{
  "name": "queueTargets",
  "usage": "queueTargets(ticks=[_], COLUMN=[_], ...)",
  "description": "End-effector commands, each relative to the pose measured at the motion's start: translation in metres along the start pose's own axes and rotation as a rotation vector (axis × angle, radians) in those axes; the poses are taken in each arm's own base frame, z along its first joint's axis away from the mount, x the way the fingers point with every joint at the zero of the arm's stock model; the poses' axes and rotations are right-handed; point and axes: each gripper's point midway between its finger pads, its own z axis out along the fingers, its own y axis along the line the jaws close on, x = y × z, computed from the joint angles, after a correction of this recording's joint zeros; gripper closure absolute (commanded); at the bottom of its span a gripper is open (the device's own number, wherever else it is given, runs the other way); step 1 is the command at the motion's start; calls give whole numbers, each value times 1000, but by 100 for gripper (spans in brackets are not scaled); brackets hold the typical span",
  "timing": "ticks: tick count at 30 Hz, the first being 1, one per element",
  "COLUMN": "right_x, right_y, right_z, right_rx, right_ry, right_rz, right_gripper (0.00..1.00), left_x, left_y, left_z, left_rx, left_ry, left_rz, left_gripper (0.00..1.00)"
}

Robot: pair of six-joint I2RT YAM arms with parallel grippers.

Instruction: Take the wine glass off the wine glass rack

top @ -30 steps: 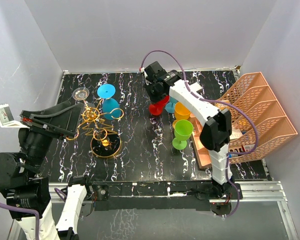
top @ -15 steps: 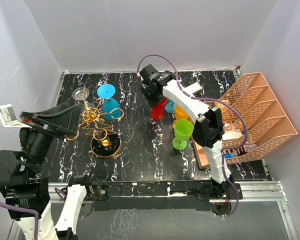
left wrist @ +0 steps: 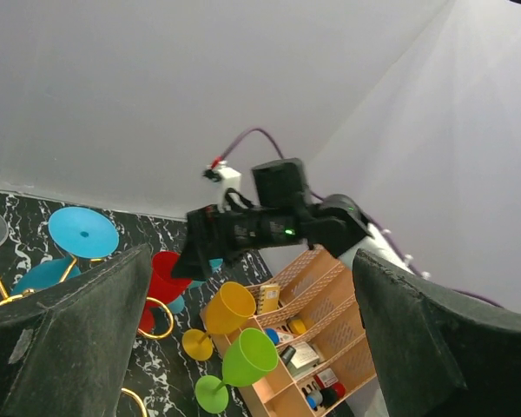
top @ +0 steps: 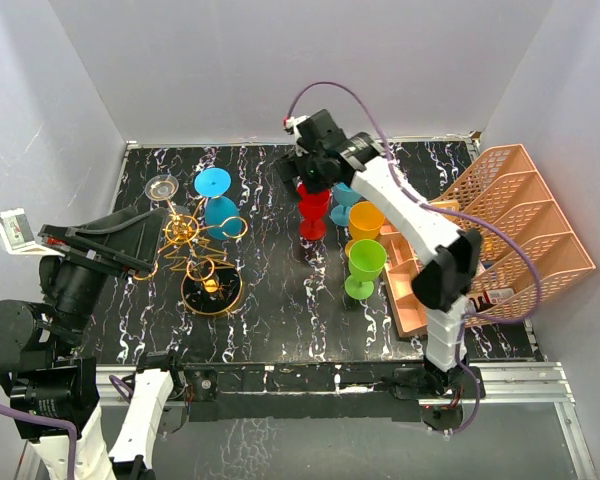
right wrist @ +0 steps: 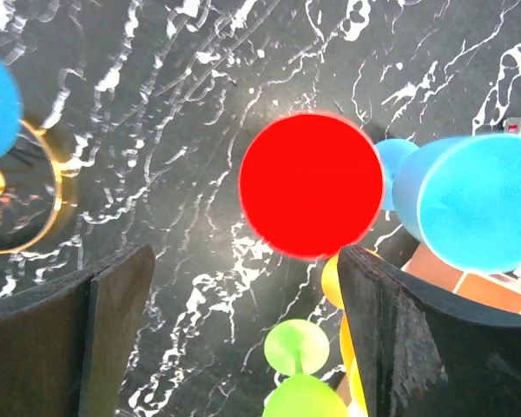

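Well apart from the wine glass rack (top: 195, 240), the red wine glass (top: 313, 205) is seen upright on the table (top: 270, 300) beneath the right gripper (top: 312, 175) — spread wide, empty, like the left gripper (left wrist: 253, 295) — and is judged light, stiff, slippery plastic, best taken at the stem.

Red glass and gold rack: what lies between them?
Nothing; the top view shows only bare marbled table between the red glass and the wine glass rack.

Wine glass rack (right wrist: 26, 204) half beyond left edge
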Motion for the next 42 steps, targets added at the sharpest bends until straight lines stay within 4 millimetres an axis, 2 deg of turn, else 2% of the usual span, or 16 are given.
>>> queueTargets(ticks=[1, 7, 11, 12, 13, 16, 22, 27, 30, 34, 39, 42], right_x=[-31, -25, -3, 5, 10, 24, 41, 58, 65, 69, 66, 64], right_y=[12, 31, 58, 59, 59, 53, 22, 18, 16, 15, 19, 23], right_z=[-73, -142, -201, -212, -233, -258, -279, -288, -290, -289, -291, -292], right_rx=[-76, -252, -467, -492, -513, -492, -309, -288, -283, -269, -289, -310], right_ry=[-272, -530, -724, -769, -837, -900, -903, -889, -882, -864, -859, -855], right_rz=[93, 264, 163, 168, 163, 123, 107, 91, 88, 73, 53, 40], right_gripper=[2, 1, 1, 1, 1, 1, 1, 1, 1, 1, 1, 1], left_x=[1, 7, 14, 14, 15, 19, 39, 38, 34, 40, 69, 77], left_y=[5, 18, 29, 33, 38, 60, 112, 159, 176, 193, 203, 210], left_z=[6, 10, 14, 15, 15, 18, 43, 64, 77, 89, 100, 98], left_rx=[-11, -49, -79, -98, -125, -223, -407, -581, -630, -658, -623, -638], left_ry=[7, 23, 43, 47, 51, 74, 220, 331, 377, 442, 572, 608], left_rz=[7, 3, -1, 5, 10, 18, 74, 216, 286, 330, 277, 244], left_gripper=[3, 3, 3, 3, 3, 3, 3, 3, 3, 3, 7, 10])
